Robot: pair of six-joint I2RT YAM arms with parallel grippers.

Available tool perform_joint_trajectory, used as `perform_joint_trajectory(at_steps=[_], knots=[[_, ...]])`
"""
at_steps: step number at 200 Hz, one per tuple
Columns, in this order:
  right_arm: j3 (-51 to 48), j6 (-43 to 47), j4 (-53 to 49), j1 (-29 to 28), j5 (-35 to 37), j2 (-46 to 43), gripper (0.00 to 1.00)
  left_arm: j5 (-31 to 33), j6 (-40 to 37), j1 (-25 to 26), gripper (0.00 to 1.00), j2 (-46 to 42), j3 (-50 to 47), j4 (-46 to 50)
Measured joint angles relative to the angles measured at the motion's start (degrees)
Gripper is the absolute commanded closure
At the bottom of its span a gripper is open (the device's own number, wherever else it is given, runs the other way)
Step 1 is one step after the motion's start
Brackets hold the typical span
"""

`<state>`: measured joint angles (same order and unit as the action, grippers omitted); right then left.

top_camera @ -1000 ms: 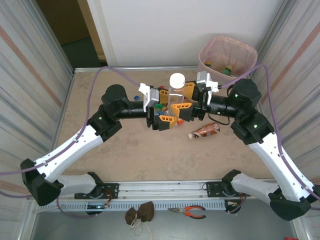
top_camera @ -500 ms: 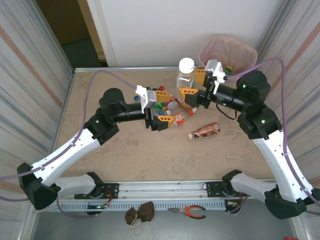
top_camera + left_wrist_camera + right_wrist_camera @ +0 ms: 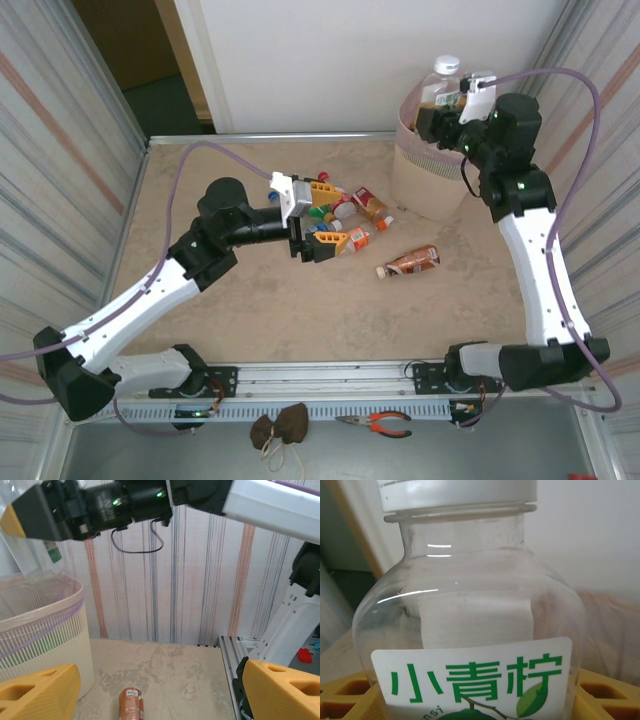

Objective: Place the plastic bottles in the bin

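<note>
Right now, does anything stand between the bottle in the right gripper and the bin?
Nothing visible does. The right gripper holds the bottle upright just above the bin, near its far rim, and nothing shows between them.

"Where's the big clear bottle [image 3: 470,605]?"

"Held upright in the right gripper [image 3: 475,697], up above the rim of the bin [image 3: 425,190]. White cap, see-through body, white label with green characters."

"And the bin itself?"

"Standing upright at the far right corner of the counter [image 3: 250,300]. Pink band round the top, ribbed beige below."

"The other bottles?"

"A heap of small bottles [image 3: 345,215] lies mid-counter, jumbled and touching, with blue, green and red caps and orange labels. One brown bottle [image 3: 410,262] lies on its side apart from them, nearer the bin's foot, its pale cap pointing left."
</note>
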<state>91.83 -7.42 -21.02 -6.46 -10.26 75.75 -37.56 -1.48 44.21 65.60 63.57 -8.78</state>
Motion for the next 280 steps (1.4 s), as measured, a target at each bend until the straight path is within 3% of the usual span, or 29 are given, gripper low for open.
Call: perform_joint_trajectory(at_steps=[47,134,280], knots=[[8.07,-10.43,-6.51,6.49,10.08,11.41,0.64,0.22,0.26,0.00,0.16,-1.33,-0.68,0.00],[44.15,-19.67,-30.75,3.06,37.44,39.71,0.59,1.70,1.64,0.00,0.16,-2.05,-3.74,-0.98],[46.84,-24.59,-39.39,1.95,51.12,50.84,0.58,3.17,1.75,0.00,0.16,-4.07,-9.64,-1.38]])
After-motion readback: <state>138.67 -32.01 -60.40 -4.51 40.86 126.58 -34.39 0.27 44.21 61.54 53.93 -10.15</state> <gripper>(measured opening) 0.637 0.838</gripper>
